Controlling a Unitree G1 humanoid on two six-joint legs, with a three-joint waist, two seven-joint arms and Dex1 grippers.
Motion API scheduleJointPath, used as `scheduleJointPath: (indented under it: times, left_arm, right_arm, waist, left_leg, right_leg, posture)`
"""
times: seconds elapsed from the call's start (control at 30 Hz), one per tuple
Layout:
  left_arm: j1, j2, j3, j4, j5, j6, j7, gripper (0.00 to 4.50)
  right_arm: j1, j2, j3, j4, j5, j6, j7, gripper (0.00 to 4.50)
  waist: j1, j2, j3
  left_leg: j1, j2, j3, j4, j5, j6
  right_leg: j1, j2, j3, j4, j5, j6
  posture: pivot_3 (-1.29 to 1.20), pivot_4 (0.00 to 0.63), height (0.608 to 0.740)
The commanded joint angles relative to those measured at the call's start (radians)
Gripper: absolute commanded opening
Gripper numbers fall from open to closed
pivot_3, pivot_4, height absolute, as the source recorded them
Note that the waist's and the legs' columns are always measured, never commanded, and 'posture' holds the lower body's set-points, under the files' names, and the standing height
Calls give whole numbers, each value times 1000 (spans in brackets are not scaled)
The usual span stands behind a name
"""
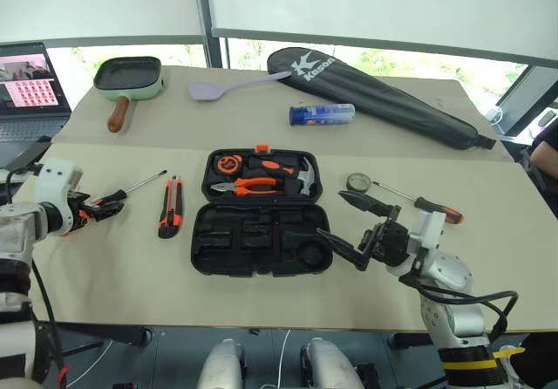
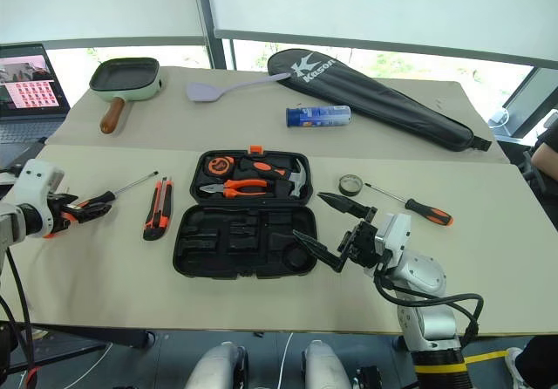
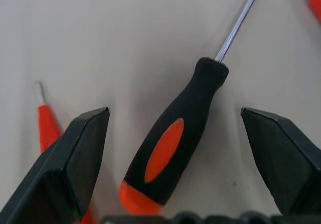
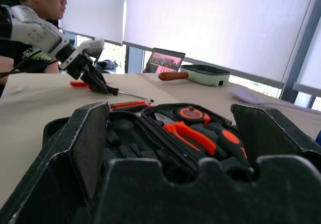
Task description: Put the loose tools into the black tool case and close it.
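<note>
From the head camera I see the black tool case (image 1: 257, 213) lying open mid-table. My left wrist view has the left gripper (image 3: 175, 153) wide open, straddling a screwdriver (image 3: 175, 133), nothing held. My right wrist view shows the right gripper (image 4: 170, 148) spread wide, empty, facing the case.

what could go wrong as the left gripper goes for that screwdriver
The left gripper is open astride the screwdriver, but the small orange tester screwdriver lies right beside one finger, so closing could nudge or pinch it too. The round handle may also roll on the table and slip the grip.
</note>
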Motion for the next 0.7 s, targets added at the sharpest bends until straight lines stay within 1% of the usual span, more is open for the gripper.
scheduleJointPath:
  times: [0.03, 0.07, 0.13, 0.17, 0.23, 0.3, 0.43, 0.6, 0.67, 0.7]
  left_arm:
    - [-70, -2, -36, 101, 67, -76, -77, 3671]
    - [-83, -7, -40, 123, 74, -88, -96, 3375]
    - [-97, -15, -40, 145, 80, -120, -140, 2529]
    - [-100, -18, -36, 149, 80, -133, -156, 2301]
    - [-105, -21, -27, 159, 84, -145, -174, 1471]
    - [-101, -16, -7, 154, 80, -169, -180, 945]
    - [-95, 9, 56, 101, 52, -200, -156, 939]
    - [-42, -8, 171, -118, -60, -274, -241, 939]
    - [-20, -21, 186, -211, -91, -282, -275, 939]
    - [-8, -31, 169, -277, -96, -300, -302, 939]
  right_arm:
    - [6, -5, -16, -100, 49, 30, -31, 4500]
    - [8, -4, -10, -115, 54, 40, -35, 4500]
    - [9, -3, 0, -127, 54, 47, -39, 4500]
    - [8, -3, 2, -128, 54, 50, -39, 4500]
    - [6, -5, 4, -126, 52, 51, -40, 4500]
    - [3, -6, 2, -121, 52, 49, -38, 4500]
    - [-1, -21, -11, -111, 57, 49, -26, 4500]
    - [-18, -54, -41, -106, 75, 64, -20, 4500]
    - [-19, -69, -55, -109, 83, 71, -15, 4500]
    - [-17, -81, -66, -110, 88, 77, -10, 4500]
  waist:
    - [3, 0, 0]
    - [3, 0, 0]
    - [3, 0, 0]
    - [3, 0, 0]
    - [4, 0, 0]
    - [6, 0, 0]
    - [6, 0, 0]
    - [6, -1, 0]
    - [7, -1, 0]
    - [8, 0, 0]
  left_leg:
    - [0, 0, 0, 0, 0, 0]
    - [0, 0, 0, 1, 0, 0]
    - [0, 0, 0, 1, 0, 0]
    - [1, 0, 0, 1, 0, 0]
    - [1, 0, 0, 1, 0, 0]
    - [0, 0, 0, 1, 0, 0]
    - [0, 0, -1, 2, 0, 0]
    - [-1, 0, -1, 2, 0, 0]
    - [-1, 0, -2, 2, 0, 0]
    - [-1, 0, -1, 2, 0, 0]
  right_leg:
    - [0, 0, 0, 0, 0, 0]
    - [0, 0, 0, 0, 0, 0]
    - [1, 0, 0, 1, 0, 0]
    - [1, 0, 0, 1, 0, 0]
    - [1, 0, 0, 1, 0, 0]
    - [1, -1, 0, 1, 0, 0]
    - [1, -1, 0, 1, 0, 0]
    - [1, -2, -1, 1, 0, 0]
    - [1, -2, -1, 1, 0, 1]
    - [1, -2, -1, 1, 0, 1]
  posture:
    - [0, 150, 740]
    - [0, 150, 740]
    - [0, 150, 740]
    - [0, 150, 740]
    - [0, 150, 740]
    - [0, 150, 740]
    - [0, 150, 740]
    - [0, 150, 740]
    - [0, 150, 740]
    - [0, 150, 740]
